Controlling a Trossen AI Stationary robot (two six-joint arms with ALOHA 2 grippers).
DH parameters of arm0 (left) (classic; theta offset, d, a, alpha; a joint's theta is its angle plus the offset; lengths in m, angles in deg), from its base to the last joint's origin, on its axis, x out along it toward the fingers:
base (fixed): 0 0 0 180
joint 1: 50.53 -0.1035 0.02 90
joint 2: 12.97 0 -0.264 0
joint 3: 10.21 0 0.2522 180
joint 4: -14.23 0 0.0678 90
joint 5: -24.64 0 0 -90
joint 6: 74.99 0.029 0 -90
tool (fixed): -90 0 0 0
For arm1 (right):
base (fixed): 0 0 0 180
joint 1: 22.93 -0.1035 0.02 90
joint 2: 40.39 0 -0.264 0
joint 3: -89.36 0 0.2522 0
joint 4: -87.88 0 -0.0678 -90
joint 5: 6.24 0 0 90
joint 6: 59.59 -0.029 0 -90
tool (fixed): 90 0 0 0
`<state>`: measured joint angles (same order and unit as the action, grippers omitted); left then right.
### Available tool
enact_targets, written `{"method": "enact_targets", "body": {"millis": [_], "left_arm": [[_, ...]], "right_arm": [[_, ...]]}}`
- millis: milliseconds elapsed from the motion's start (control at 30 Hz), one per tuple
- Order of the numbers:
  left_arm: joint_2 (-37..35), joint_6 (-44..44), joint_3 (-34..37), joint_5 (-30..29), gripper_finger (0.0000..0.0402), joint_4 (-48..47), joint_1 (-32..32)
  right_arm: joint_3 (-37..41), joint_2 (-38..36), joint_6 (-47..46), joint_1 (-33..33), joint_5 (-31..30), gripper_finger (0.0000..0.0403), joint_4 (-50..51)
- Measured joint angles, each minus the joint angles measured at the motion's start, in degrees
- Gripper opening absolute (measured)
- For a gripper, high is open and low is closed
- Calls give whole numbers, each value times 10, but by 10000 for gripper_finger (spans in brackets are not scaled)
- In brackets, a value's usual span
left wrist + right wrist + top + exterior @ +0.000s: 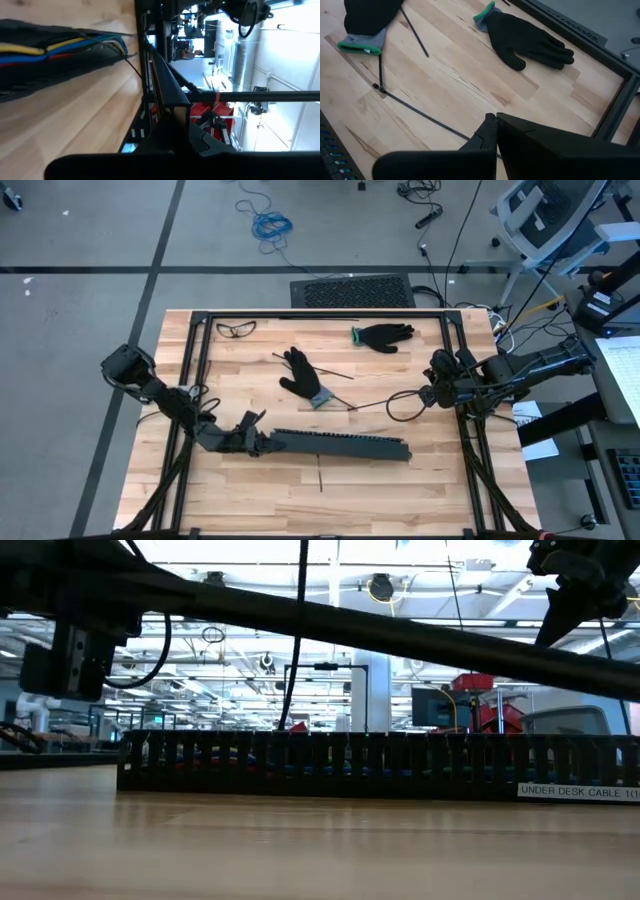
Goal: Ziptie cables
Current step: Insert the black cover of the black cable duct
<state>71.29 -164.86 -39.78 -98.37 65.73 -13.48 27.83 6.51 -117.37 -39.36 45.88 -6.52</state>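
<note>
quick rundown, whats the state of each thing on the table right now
cables: lying inside the black slotted strip
black slotted strip: flat on the table, left gripper shut on a long black cover above it
right gripper: shut and empty
two gloves: lying loose
safety glasses: resting by the far edge

Overhead view straight down; low view level, close to the slotted strip (330,765), shared.
</note>
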Motion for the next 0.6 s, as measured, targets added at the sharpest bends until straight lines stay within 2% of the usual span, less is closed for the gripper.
{"method": "enact_targets", "body": {"millis": [267, 600], "left_arm": [[0, -14, 0, -16, 1, -35, 2], [0, -13, 0, -35, 1, -33, 2]], "right_arm": [[0, 0, 0, 0, 0, 0, 0], [0, 0, -1, 0, 2, 0, -1]]}}
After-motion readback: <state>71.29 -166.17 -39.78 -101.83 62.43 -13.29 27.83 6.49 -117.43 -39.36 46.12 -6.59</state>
